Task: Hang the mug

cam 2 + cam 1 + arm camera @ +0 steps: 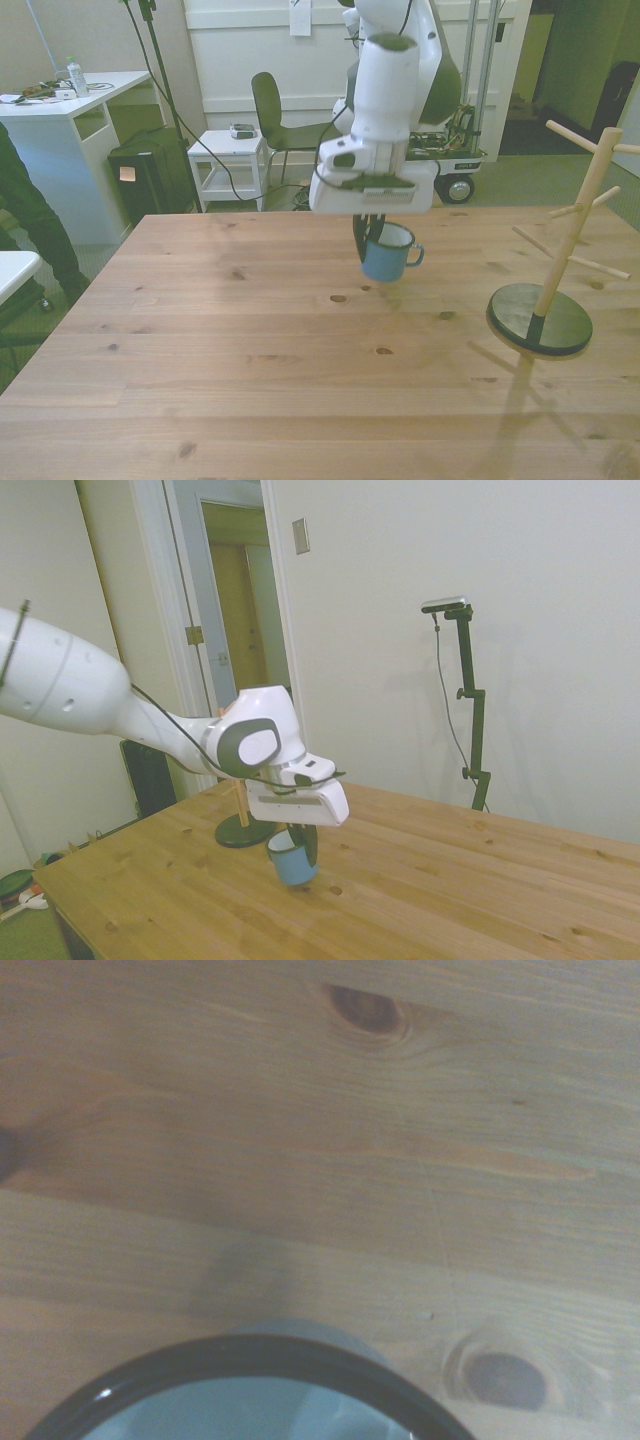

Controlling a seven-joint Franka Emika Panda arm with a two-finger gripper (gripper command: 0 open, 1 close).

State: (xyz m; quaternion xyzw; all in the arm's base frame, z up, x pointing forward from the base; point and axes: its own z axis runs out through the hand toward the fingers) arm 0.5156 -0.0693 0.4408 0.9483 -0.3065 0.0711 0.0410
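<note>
The light-blue mug [385, 258] with a white inside and dark rim hangs tilted just above the wooden table [250, 350], its loop handle toward the front view's right. My gripper [366, 236] is shut on the mug's rim wall, on the side away from the handle. The side view shows the same mug [291, 865] under the gripper [304, 842], a little off the tabletop. In the wrist view the mug's dark rim [250, 1365] fills the lower edge over bare wood. A wooden peg rack [572, 225] on a dark round base [540, 320] stands at the front view's right.
The rack's base [243, 832] sits just behind the gripper in the side view. Beyond the table are a chair [275, 115], a small white cart [228, 160] and a white desk [70, 110]. A person's dark-clad leg [25, 215] is at the front view's left edge.
</note>
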